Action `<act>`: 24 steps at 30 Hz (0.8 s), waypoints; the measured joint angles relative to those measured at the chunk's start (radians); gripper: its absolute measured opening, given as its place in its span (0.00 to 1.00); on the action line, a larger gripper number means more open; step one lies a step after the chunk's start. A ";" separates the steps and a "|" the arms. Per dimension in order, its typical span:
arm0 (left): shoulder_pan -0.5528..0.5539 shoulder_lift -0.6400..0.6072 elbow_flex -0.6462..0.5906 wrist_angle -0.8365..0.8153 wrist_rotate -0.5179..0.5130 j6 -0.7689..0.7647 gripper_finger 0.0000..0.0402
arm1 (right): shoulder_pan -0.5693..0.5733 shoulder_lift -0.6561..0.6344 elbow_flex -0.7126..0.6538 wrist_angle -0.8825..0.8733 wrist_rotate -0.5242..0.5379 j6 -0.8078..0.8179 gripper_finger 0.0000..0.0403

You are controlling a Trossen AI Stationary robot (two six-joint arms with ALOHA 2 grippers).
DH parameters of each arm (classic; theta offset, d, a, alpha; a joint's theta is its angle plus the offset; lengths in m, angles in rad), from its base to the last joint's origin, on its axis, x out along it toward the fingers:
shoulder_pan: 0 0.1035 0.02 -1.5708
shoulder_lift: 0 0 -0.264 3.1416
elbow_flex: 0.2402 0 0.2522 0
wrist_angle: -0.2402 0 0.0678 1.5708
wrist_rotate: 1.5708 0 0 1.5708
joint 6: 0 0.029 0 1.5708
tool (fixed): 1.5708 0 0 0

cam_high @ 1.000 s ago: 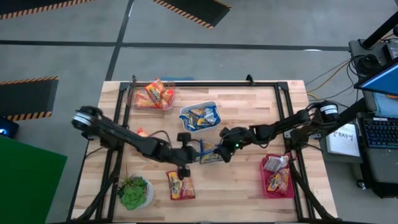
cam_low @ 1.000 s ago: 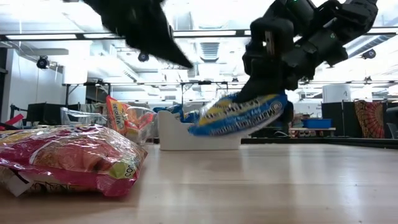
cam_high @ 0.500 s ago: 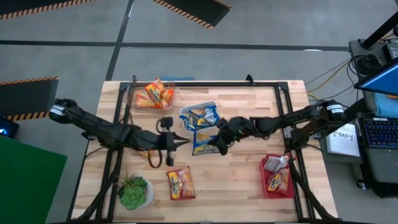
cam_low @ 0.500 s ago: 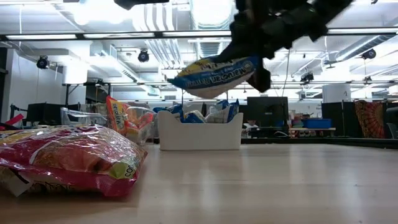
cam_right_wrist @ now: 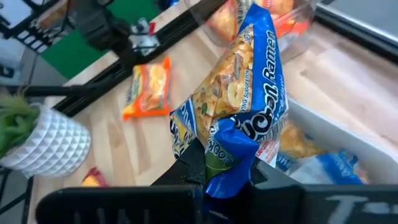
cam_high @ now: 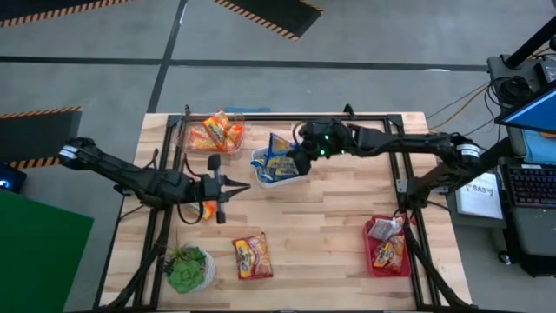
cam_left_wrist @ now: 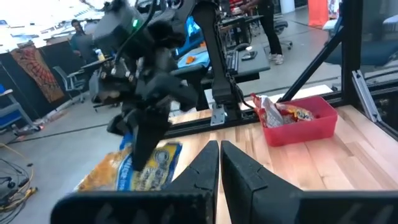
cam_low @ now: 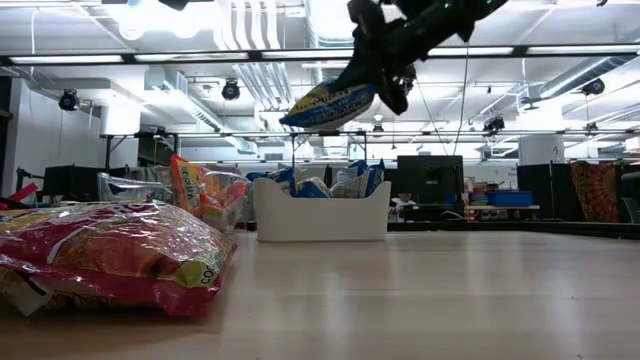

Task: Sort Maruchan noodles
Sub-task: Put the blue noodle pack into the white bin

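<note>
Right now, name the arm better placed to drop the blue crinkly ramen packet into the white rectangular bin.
Right. The right gripper is shut on the blue crinkly ramen packet, held above the white rectangular bin. The left gripper is shut, empty, farther off.

Right arm reaches across the table's far side, its gripper raised and clamped on a blue packet. Left arm is raised at the left; its gripper is closed, empty.

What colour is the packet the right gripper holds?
Blue with a yellow centre; the packet in the right gripper shows best in the right wrist view.
</note>
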 joint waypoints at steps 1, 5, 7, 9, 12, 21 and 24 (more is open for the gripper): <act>0.000 -0.004 0.000 0.002 0.000 0.000 0.00 | -0.015 0.008 0.006 -0.001 -0.015 -0.002 0.05; 0.000 -0.017 -0.003 -0.003 0.000 0.006 0.00 | -0.039 0.079 0.025 0.000 -0.082 -0.006 0.05; 0.000 -0.020 -0.004 -0.001 0.000 0.019 0.00 | -0.043 0.126 0.039 -0.008 -0.122 -0.029 0.05; 0.000 -0.019 -0.005 -0.005 0.000 0.027 0.00 | -0.051 0.178 0.060 -0.003 -0.182 -0.045 0.05; 0.000 -0.019 -0.005 -0.005 0.000 0.032 0.00 | -0.063 0.249 0.100 -0.012 -0.211 -0.056 0.05; 0.000 -0.019 -0.005 -0.010 0.000 0.034 0.00 | -0.121 0.390 0.284 -0.238 -0.200 -0.141 0.09; 0.000 -0.019 -0.005 -0.011 0.000 0.034 0.00 | -0.128 0.404 0.326 -0.288 -0.190 -0.156 0.16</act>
